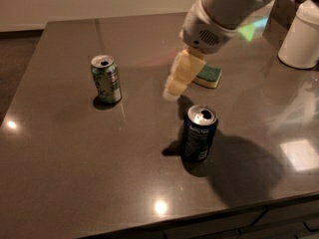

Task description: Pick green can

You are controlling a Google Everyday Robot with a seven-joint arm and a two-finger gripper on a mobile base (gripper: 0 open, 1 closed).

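The green can [105, 78] stands upright on the left part of the dark table [75, 148], its silver top open. My gripper [172, 91] with cream-coloured fingers hangs from the white arm above the table's middle. It is to the right of the green can, well apart from it, and just behind the dark blue can [198, 132]. It holds nothing that I can see.
The dark blue can stands upright near the front middle. A green-topped sponge [208, 76] lies behind the gripper, partly hidden by it. A white container [302, 36] stands at the back right. The table's front edge runs along the bottom.
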